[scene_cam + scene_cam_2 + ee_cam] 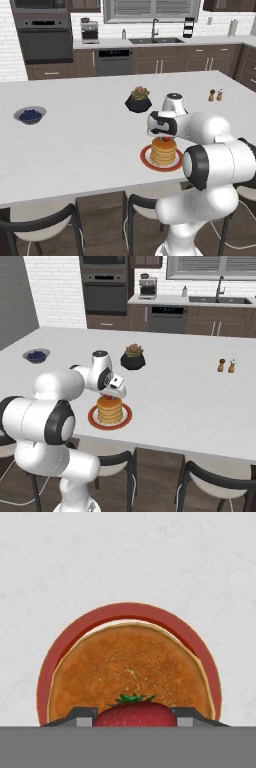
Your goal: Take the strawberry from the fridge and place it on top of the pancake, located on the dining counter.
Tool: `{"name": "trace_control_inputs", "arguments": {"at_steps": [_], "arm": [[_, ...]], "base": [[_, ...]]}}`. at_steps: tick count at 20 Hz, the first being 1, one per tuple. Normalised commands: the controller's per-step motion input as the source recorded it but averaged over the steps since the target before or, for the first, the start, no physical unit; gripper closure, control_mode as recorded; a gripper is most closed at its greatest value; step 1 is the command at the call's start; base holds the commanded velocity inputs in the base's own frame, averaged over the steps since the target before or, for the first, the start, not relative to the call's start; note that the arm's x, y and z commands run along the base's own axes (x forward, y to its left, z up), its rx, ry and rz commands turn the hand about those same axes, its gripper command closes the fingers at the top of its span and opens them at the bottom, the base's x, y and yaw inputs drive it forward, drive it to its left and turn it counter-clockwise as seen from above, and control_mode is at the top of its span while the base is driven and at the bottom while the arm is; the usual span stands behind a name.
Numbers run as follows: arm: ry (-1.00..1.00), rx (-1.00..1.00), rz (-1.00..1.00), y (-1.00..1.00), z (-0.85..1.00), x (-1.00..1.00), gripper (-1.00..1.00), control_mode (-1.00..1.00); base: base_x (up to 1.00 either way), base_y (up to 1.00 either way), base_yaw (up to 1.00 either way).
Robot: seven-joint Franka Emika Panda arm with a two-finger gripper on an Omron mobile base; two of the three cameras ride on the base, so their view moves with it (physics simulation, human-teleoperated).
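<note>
Over the pancake (pixel 131 672) on its red-rimmed plate (pixel 145 612), the gripper (pixel 135 714) holds the strawberry (pixel 134 715) between its two fingertips (pixel 82 716), seen from the hand view with the fruit's green leaves pointing toward the stack. Only the upper part of the strawberry shows there; its lower half and most of the fingers are cut off at the bottom of that view, so whether the fruit touches the pancake cannot be told. From the left base view the strawberry (pixel 165 138) is a small red spot just above the pancake (pixel 163 151), tucked under the hand, and the arm's bulky white joints cover the near right side of the plate (pixel 150 162). The right base view shows the same red speck (pixel 109 397) at the top of the stack (pixel 109 409), with the gripper (pixel 112 396) itself plainly visible. The plate stands on the dining counter (pixel 75 140), near its front edge. Farther back sit a dark pot with a succulent (pixel 138 100), a bowl of blueberries (pixel 30 115) and two small shakers (pixel 216 95), too small to make out in detail.
</note>
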Motion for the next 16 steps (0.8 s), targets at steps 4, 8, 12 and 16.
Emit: {"name": "trace_control_inputs", "arguments": {"at_steps": [4, 8, 12, 16], "arm": [[0.0, 0.0, 0.0, 0.0, -0.02, 0.0, 1.0, -1.0], [0.01, 0.0, 0.0, 0.0, -0.03, -0.01, 1.0, -1.0], [0.01, 0.0, 0.0, 0.0, -0.04, -0.06, -1.0, -1.0], [0.0, 0.0, 0.0, 0.0, 0.0, -0.03, -1.0, -1.0]], "base": [[0.0, 0.0, 0.0], [0.0, 0.0, 0.0], [0.0, 0.0, 0.0], [0.0, 0.0, 0.0]]}}
